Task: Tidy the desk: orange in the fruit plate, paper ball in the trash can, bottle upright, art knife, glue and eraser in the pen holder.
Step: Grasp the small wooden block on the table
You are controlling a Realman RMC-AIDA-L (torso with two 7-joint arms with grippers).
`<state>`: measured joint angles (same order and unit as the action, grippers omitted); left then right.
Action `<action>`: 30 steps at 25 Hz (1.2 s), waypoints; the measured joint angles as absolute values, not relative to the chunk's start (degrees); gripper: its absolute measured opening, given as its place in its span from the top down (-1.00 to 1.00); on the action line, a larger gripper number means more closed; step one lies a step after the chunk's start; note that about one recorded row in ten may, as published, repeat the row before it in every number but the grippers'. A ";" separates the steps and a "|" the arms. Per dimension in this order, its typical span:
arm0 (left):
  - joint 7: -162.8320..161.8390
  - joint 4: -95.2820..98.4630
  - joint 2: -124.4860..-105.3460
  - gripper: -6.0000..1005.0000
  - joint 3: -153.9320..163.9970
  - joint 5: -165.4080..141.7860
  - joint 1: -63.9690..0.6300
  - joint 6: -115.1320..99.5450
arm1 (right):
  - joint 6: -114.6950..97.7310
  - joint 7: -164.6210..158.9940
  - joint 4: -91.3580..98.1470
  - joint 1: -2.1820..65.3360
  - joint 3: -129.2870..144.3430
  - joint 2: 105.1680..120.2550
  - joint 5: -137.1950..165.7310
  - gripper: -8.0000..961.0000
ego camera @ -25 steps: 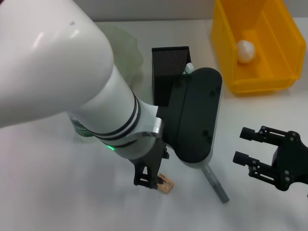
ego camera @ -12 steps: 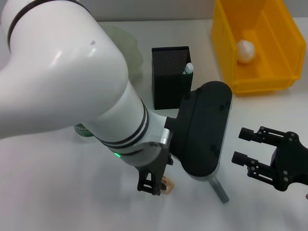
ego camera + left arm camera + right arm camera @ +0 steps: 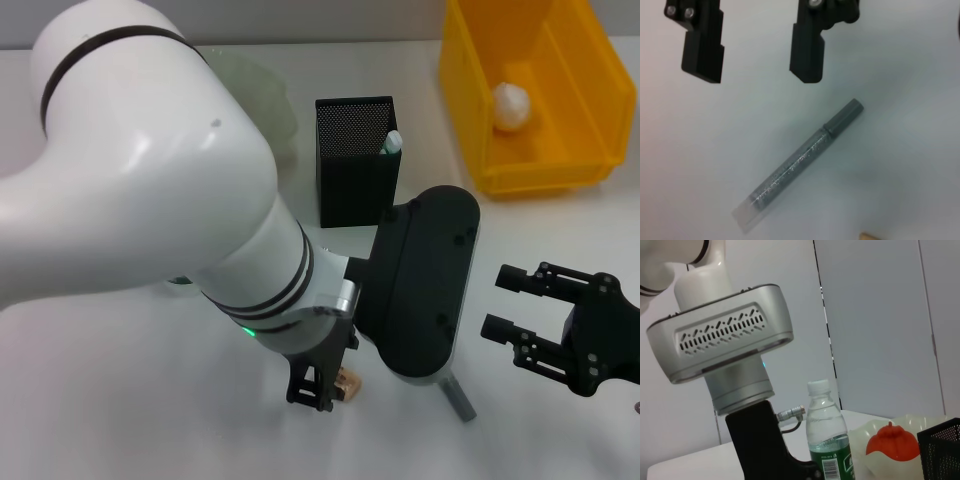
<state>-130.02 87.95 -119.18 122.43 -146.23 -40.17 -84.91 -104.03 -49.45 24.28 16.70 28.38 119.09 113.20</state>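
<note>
My left gripper [image 3: 318, 392] hangs low over the table, open, with nothing between its fingers [image 3: 810, 45]. The tan eraser [image 3: 347, 382] lies right beside them. The grey art knife [image 3: 802, 162] lies flat just past the fingertips; only its end [image 3: 457, 396] shows in the head view. The black mesh pen holder [image 3: 357, 160] stands behind with the glue [image 3: 392, 141] poking out. The paper ball [image 3: 510, 105] lies in the yellow trash can [image 3: 470, 120]. The bottle [image 3: 829, 440] stands upright. The orange [image 3: 892, 442] sits in the fruit plate [image 3: 862, 432]. My right gripper [image 3: 505, 303] waits open at the right.
My large white left arm [image 3: 150, 190] covers the table's left half and most of the bottle and fruit plate in the head view. The trash can sits at the far right corner.
My left arm has swung nearer and slightly right, bringing its fingers down beside the eraser and uncovering the pen holder. The right arm has not moved.
</note>
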 joint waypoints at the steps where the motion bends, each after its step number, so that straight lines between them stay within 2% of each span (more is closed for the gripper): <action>1: -130.03 87.70 -119.18 0.01 122.52 -146.22 -40.19 -84.62 | -104.00 -49.41 24.23 16.70 28.39 119.09 113.20 -0.19; 30: -130.23 82.89 -119.18 0.00 126.41 -146.51 -41.58 -80.93 | -102.75 -49.30 23.91 17.40 28.39 119.09 113.11 -0.19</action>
<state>-130.24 82.89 -119.18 126.41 -146.51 -41.58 -80.93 -102.75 -49.30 23.91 17.40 28.39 119.09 113.11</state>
